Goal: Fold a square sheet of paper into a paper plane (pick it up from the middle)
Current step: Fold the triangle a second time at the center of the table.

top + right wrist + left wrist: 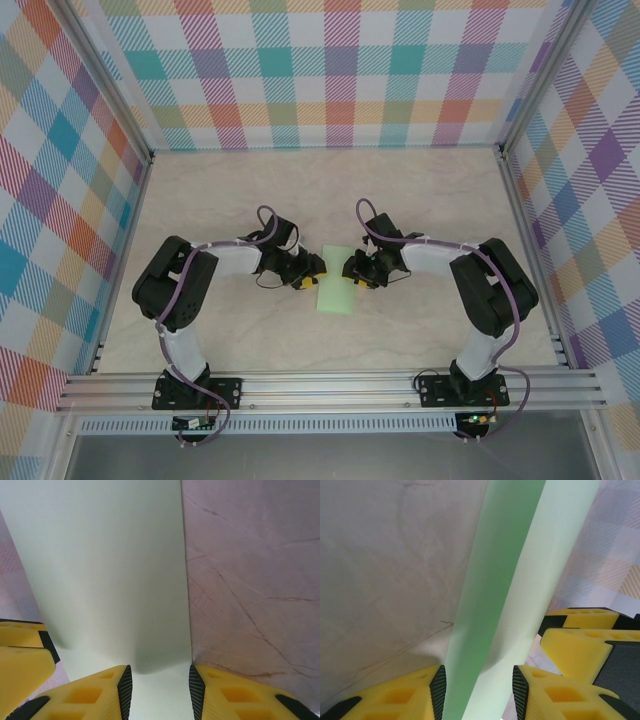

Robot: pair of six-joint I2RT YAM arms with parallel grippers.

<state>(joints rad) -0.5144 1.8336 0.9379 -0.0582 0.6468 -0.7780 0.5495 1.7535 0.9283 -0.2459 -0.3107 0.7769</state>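
Yellow fingers (400, 700) of the left gripper (477, 695), each faced with a black pad, stand apart, and the square sheet of paper (505, 580) runs up through the gap between them in the left wrist view. The sheet shows there as a long pale green strip in two tones, darker on its left and lighter on its right. Whether the pads touch it cannot be told.

Fingers (235, 695) of the right gripper (160, 690) are likewise spread, with the pale green sheet passing between them and stretching away. Its right edge lies straight against the bare table (250, 580).

Each wrist camera catches the other gripper's yellow fingers just beside its own, across the paper.

From the top external camera, the two grippers face each other at mid-table, the left gripper (308, 270) touching the sheet's left edge and the right gripper (352, 270) at its right edge. The paper (337, 290) appears as a narrow upright rectangle between them, its near end reaching past both grippers.

Beyond them, both arms bend outward and back to their bases on the aluminium rail (330, 385) at the near edge. Plaid walls (330, 70) in pastel colours close in the pale marbled tabletop on the left, right and far sides.
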